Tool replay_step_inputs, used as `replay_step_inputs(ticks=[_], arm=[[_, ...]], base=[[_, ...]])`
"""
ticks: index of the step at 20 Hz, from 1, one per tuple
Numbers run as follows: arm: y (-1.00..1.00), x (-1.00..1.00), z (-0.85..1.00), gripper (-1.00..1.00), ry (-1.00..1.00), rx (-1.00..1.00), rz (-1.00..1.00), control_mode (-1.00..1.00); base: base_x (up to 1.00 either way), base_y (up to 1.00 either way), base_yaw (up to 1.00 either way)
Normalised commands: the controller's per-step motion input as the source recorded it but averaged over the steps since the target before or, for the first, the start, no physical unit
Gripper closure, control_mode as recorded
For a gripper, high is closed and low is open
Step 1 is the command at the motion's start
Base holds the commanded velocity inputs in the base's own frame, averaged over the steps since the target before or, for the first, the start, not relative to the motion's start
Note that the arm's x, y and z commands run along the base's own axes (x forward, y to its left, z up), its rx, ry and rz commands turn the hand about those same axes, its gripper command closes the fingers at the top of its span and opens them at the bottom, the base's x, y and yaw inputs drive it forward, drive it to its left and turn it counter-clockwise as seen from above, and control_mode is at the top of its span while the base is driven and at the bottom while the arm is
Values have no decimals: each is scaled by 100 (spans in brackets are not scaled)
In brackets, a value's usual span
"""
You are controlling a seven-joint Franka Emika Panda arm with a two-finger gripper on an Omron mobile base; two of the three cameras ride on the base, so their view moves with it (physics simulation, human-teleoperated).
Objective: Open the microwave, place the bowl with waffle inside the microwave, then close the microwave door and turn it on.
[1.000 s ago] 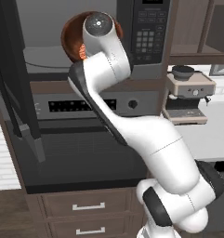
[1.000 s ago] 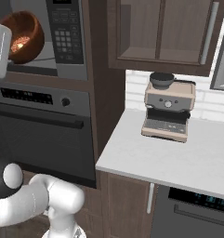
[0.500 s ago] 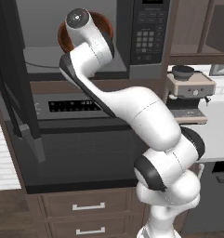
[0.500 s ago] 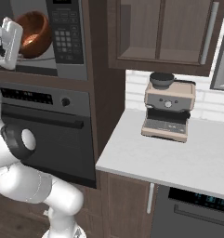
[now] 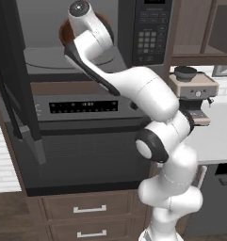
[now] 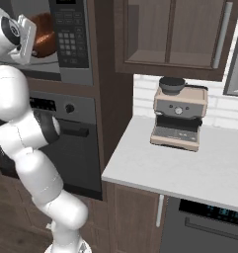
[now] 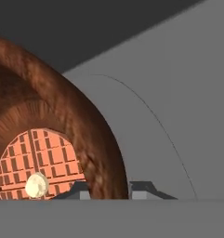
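Observation:
The microwave [image 5: 153,34] stands open, and its door [image 5: 13,101] hangs swung out at the left. Inside the pale cavity, my gripper [image 7: 108,189] is shut on the right rim of the reddish-brown bowl [image 7: 88,128], one fingertip on each side of the wall. The bowl [image 5: 64,31] peeks out behind the white hand and also shows as the bowl [image 6: 43,32] left of the keypad. The waffle [image 7: 41,160] lies in its bottom with a pale blob on it. Beside the bowl, the turntable [image 7: 150,139] shows as a faint curved edge on the floor.
Below the microwave sits the oven [image 5: 86,136] with its display strip. A coffee machine [image 6: 179,116] stands on the pale counter [image 6: 189,168] at the right. Wood cabinets [image 6: 165,34] hang above it, and drawers [image 5: 89,209] run under the oven.
The hand has carried the bowl deeper into the microwave cavity and slightly higher. The arm's elbow has risen. The grip is unchanged.

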Motion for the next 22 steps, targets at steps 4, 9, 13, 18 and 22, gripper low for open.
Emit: replay_step_inputs(ticks=[4, 9, 13, 18, 22], arm=[[3, 9, -12, -100, -6, 0, -6, -100], [20, -7, -28, -100, -34, 0, -3, -100], [49, -67, -23, -100, -68, -1, 0, -100], [32, -100, -63, -100, -88, -3, 0, -100], [-21, -100, -91, -100, -43, 0, 0, -100]], base=[[0, 0, 0], [0, 0, 0], [0, 0, 0], [0, 0, 0], [0, 0, 0]])
